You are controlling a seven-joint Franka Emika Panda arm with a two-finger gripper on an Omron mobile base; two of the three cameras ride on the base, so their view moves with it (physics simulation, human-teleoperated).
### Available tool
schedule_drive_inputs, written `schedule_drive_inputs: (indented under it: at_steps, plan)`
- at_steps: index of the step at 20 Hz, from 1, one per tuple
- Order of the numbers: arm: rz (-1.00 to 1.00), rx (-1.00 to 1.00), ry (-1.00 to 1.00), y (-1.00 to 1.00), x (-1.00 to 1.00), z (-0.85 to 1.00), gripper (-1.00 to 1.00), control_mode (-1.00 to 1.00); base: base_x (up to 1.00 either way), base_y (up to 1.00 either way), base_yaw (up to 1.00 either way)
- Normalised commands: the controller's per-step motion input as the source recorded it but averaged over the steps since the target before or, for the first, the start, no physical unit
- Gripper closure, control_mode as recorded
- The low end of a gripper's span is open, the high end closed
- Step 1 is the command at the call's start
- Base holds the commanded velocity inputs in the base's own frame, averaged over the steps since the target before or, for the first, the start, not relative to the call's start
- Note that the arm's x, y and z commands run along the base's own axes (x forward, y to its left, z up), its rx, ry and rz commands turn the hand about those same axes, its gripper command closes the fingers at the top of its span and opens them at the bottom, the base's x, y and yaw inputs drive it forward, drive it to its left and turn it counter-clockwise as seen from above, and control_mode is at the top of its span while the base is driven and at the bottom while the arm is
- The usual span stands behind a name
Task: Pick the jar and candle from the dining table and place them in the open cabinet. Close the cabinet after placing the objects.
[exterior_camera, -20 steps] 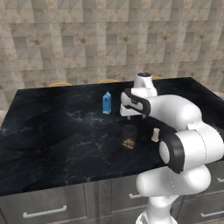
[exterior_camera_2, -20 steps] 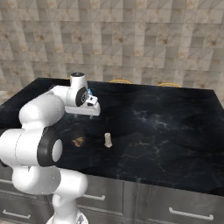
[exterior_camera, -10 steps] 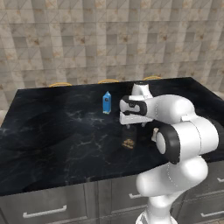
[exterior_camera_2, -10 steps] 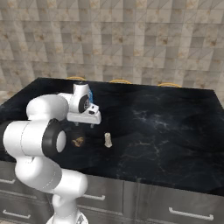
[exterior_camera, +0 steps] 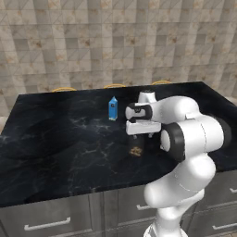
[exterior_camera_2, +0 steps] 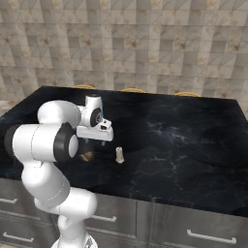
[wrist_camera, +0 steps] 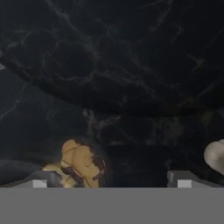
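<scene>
Hovering open claw (wrist_camera: 109, 177) over jar (wrist_camera: 78, 164).

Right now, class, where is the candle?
In the right base view the candle stands on the dining table, just right of the jar.
</scene>
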Motion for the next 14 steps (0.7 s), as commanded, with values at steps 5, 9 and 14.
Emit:
schedule_drive_inputs:
  at_steps: [5, 9, 14]
  plan:
    - [0.0, 0.03, 0.04, 0.01, 0.0, -0.26, 1.0, -1.0, 0.0, 0.0, 0.0]
    - [0.0, 0.02, 0.01, 0.12, 0.0, -0.17, 1.0, -1.0, 0.0, 0.0, 0.0]
    - [0.0, 0.0, -0.01, 0.42, 0.0, 0.04, 1.0, -1.0, 0.0, 0.0, 0.0]
